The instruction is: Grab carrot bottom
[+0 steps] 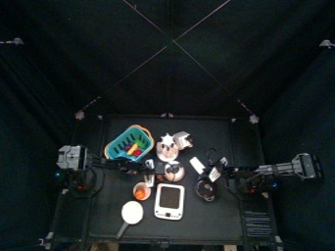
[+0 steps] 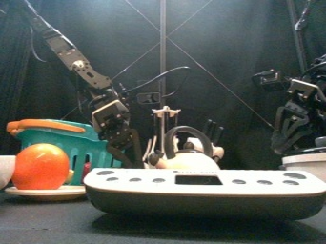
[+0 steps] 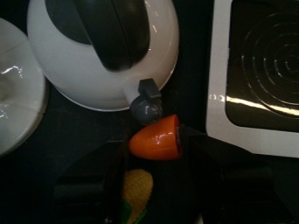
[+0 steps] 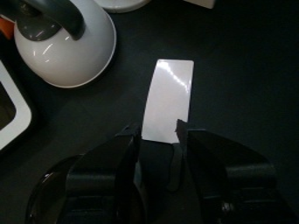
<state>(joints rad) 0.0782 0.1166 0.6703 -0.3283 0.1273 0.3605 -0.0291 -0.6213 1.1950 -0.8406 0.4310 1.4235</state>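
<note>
The carrot bottom (image 3: 156, 138), a small stubby orange piece, lies on the black table just below the spout of the white kettle (image 3: 105, 52). My left gripper (image 3: 155, 159) has closed on it with its dark jaws, one on each side of the piece. Something yellow (image 3: 138, 188) shows under the gripper. In the front view the left gripper (image 2: 121, 133) hangs low to the left of the kettle (image 2: 186, 148). My right gripper (image 4: 156, 140) stands open over the end of a flat white strip (image 4: 167, 92), at the right of the table (image 1: 210, 181).
A white toy cooktop fills the table's front, its burner (image 3: 257, 70) next to the carrot bottom. A blue basket (image 1: 128, 143) stands at the back left. An orange ball (image 2: 41, 167) rests on a plate (image 2: 38, 192), and a white utensil stand sits beside the kettle.
</note>
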